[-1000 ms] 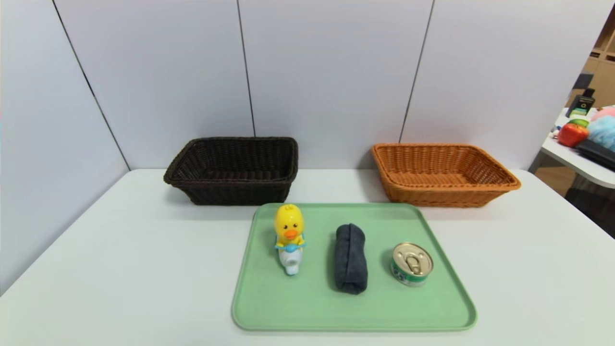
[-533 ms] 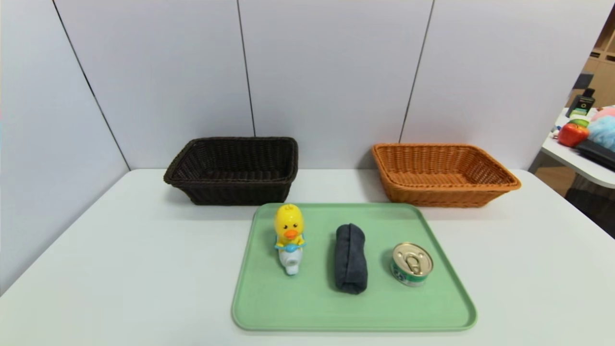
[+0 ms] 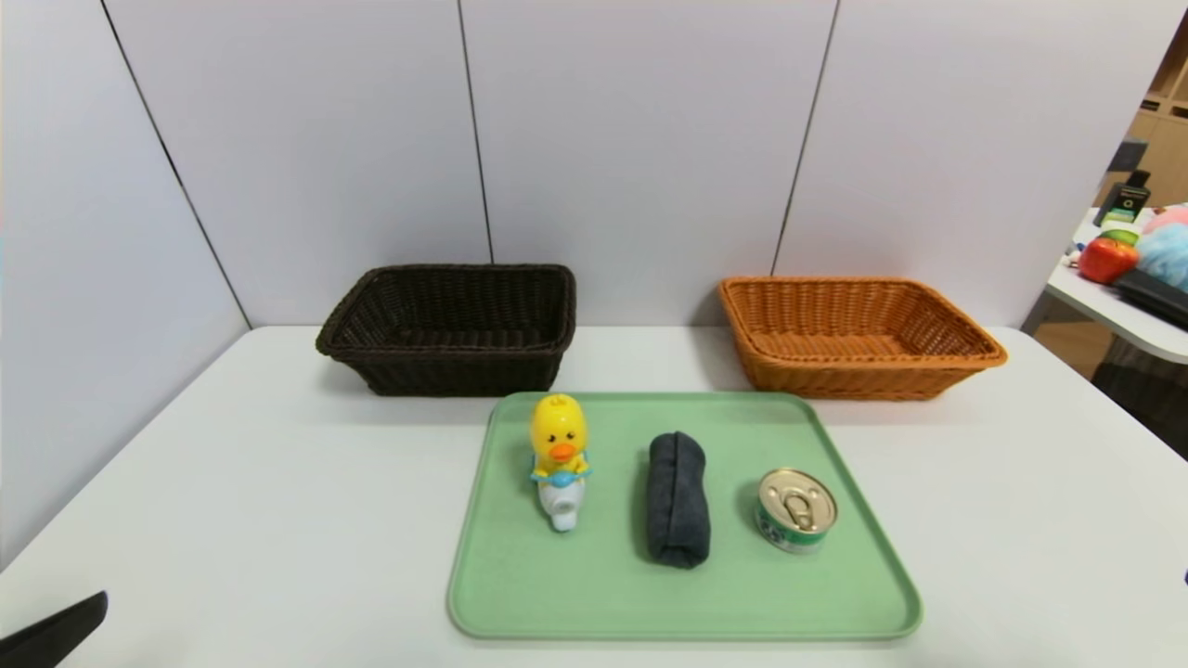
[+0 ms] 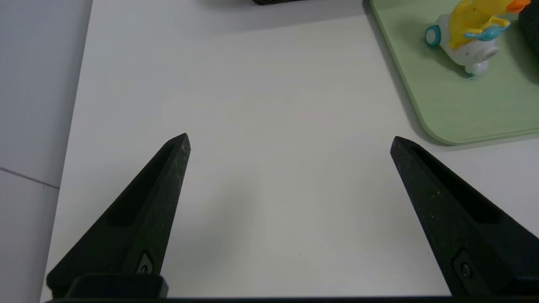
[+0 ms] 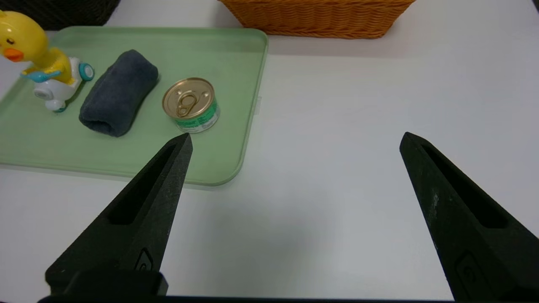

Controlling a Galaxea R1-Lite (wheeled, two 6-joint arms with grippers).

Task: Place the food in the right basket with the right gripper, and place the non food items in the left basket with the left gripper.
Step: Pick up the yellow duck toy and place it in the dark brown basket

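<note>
On the green tray (image 3: pixel 594 594) stand a yellow duck toy (image 3: pixel 559 456) at the left, a rolled dark grey towel (image 3: pixel 677 499) in the middle and a food can (image 3: pixel 795 509) with a gold pull-tab lid at the right. The dark brown left basket (image 3: pixel 451 327) and the orange right basket (image 3: pixel 854 334) sit behind the tray, with nothing showing inside them. My left gripper (image 4: pixel 289 141) is open over bare table left of the tray; one fingertip (image 3: pixel 56 633) shows in the head view's near-left corner. My right gripper (image 5: pixel 294 139) is open over bare table right of the tray, the can (image 5: pixel 191 104) beyond it.
The white table (image 3: pixel 232 501) ends at grey wall panels behind the baskets and on the left. A side table with a red toy (image 3: pixel 1106 258) and other clutter stands off to the far right.
The tip of my left gripper has come into the head view at the near-left corner. The objects on the tray have not moved.
</note>
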